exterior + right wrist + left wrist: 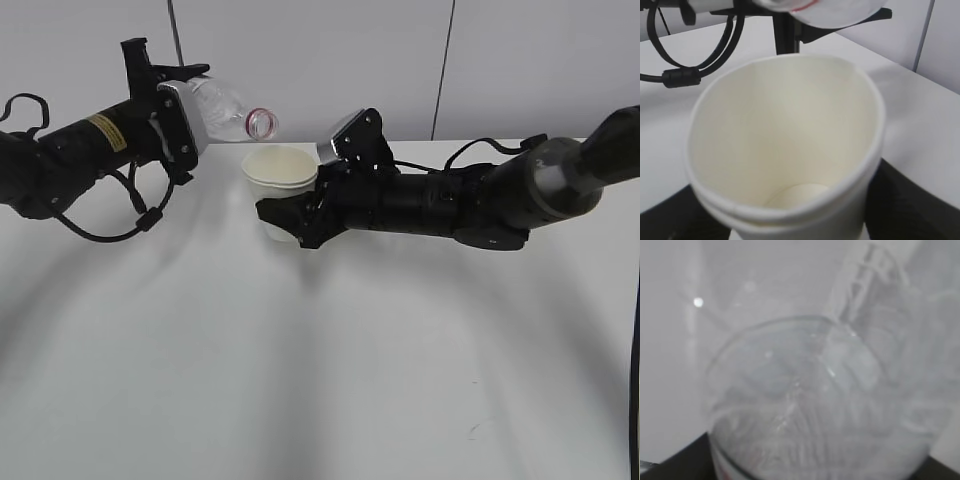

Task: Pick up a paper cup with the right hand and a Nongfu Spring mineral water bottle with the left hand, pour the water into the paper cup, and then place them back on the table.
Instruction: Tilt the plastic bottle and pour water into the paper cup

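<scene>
My left gripper (183, 118) is shut on the clear water bottle (228, 108) and holds it tipped almost level in the air. Its open mouth with the red neck ring (263, 123) points right, just above and left of the cup's rim. The bottle (815, 405) fills the left wrist view and hides all but the tips of the jaws at the bottom corners. My right gripper (292, 220) is shut on the cream-white paper cup (280, 185) and holds it upright just above the white table (320, 360). The cup (785, 150) fills the right wrist view, its inside looks dry, and the bottle's mouth (805, 7) hangs over its far rim.
The left arm's looping black cables (140, 215) hang down to the table on the left. A grey wall with vertical seams (440, 70) stands behind the table's far edge. The near half of the table is bare white surface.
</scene>
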{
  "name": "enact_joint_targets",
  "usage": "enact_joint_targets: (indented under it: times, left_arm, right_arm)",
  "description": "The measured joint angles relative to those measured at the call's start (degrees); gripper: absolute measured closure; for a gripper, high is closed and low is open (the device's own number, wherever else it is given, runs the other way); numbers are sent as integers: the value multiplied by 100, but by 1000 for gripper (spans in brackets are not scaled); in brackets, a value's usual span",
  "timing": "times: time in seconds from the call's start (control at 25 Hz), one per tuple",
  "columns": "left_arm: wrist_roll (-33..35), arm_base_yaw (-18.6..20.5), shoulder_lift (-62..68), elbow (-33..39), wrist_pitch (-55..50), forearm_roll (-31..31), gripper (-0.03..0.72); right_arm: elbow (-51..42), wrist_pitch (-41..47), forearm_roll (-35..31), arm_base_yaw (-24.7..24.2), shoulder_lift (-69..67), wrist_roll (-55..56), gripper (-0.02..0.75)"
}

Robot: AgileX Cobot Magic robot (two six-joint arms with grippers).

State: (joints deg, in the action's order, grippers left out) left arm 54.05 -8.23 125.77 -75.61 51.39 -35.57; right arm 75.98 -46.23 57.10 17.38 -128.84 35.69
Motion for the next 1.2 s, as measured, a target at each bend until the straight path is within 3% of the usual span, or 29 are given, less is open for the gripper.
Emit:
enact_joint_targets:
  times: [1.2]
  left_arm:
    - [504,0,0,0,0,5,288]
  right_arm:
    - [0,15,286,0,0,-262,227]
